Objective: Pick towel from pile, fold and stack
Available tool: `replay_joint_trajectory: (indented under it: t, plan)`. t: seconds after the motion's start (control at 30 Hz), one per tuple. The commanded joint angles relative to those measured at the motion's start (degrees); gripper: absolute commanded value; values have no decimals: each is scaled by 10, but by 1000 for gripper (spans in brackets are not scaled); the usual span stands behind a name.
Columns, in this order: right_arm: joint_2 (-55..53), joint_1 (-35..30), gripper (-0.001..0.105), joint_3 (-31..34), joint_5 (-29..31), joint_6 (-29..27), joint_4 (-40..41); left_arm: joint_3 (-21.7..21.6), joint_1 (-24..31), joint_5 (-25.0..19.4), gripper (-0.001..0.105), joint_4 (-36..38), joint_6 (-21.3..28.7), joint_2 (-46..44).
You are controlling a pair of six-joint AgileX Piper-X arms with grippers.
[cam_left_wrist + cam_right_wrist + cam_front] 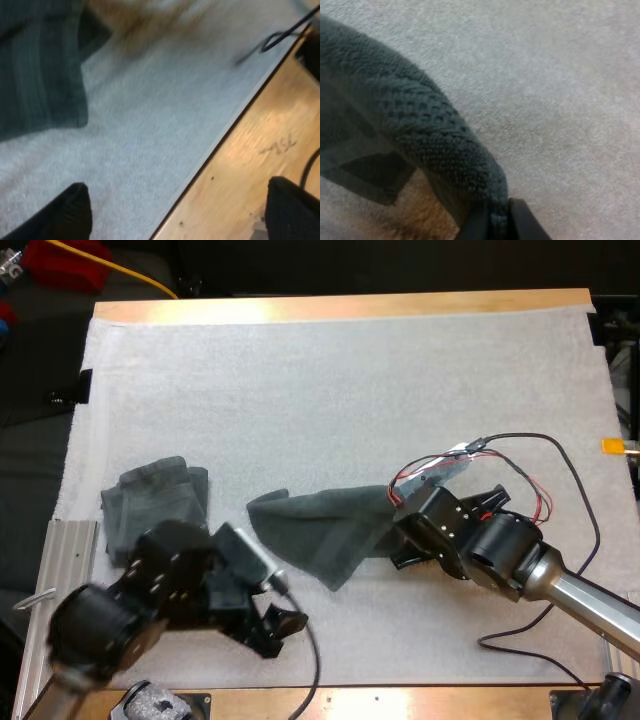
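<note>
one raised right end effector [492, 222] tight on towel [315, 530] corner

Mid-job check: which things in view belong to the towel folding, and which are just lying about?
Job:
- dark grey-green cloth towel, clamped by the right pincer
- second dark grey-green towel, on the mat beside the left arm
- left pincer, open and holding nothing
- white mat

Lying about:
- ribbed metal rail at the mat's left edge
- yellow cable beyond the table's far side
</note>
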Motion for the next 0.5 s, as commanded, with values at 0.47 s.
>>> replay_joint_trajectory:
  t: [0.47]
  plan:
    - [-4,-3,1,-1,-5,4,1,25,-104,-132,69,-70,24,100]
